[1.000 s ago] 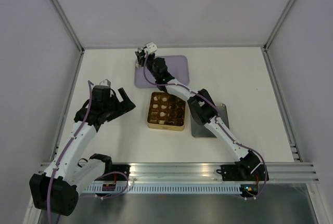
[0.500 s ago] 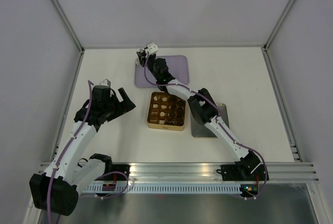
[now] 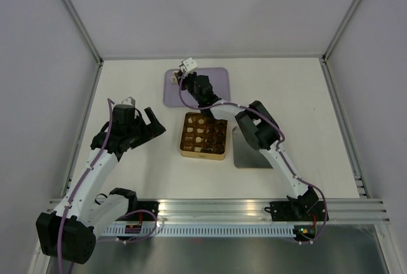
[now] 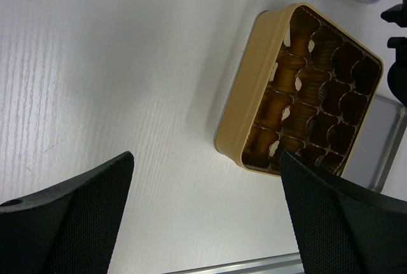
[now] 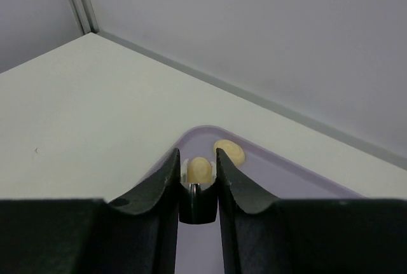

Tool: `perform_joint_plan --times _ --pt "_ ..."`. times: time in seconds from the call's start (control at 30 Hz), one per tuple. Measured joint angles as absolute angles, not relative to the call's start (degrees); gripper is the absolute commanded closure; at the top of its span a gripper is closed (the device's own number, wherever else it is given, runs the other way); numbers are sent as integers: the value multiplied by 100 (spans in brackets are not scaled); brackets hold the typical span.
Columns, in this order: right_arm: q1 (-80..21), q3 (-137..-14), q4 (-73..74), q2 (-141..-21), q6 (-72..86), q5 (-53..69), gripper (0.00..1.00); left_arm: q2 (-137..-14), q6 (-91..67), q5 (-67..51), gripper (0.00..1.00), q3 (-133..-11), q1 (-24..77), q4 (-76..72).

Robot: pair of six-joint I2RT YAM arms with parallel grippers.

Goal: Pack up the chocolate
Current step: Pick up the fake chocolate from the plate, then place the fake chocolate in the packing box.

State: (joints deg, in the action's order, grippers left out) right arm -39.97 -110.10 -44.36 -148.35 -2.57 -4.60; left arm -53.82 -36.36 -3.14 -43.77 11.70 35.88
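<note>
Chocolate (image 5: 229, 152): 1 small pale cream lump lies on the flat lilac tray (image 5: 299, 182), back left corner. The right gripper (image 5: 197, 155) holds another above the tray. The left gripper (image 4: 205, 159) gapes, empty. The gold gridded tin (image 3: 203, 135) appears partly filled, so packing seems unfinished.

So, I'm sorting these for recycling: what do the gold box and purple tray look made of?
The gold box looks like thin metal, satin finish: soft sheen, crisp thin walls. The purple tray is probably matte plastic: even lilac colour, rounded corners, raised lip.
</note>
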Motion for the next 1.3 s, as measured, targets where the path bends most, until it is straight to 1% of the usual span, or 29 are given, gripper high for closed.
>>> perform_joint_plan --times 0.27,0.47,0.77,1.03,1.3 --pt "-3997 -9653 -4803 -13791 -344 -329 80 -5382 -3636 -314 0 -4377 1170 3588" --pt "-3997 -8346 -5015 -12678 -344 -228 82 -5382 -3636 -336 0 -4377 1170 3586" --pt "-3997 -6573 -4917 -10825 -165 117 83 -5450 -3636 -362 0 -4377 1170 3586" --pt "-4145 -5671 -4475 -9480 274 320 84 -5481 -3638 -401 0 -4377 1170 3557" --pt "-4969 -5089 -3747 -8624 480 113 84 -5478 -3638 -513 0 -4368 1170 3533"
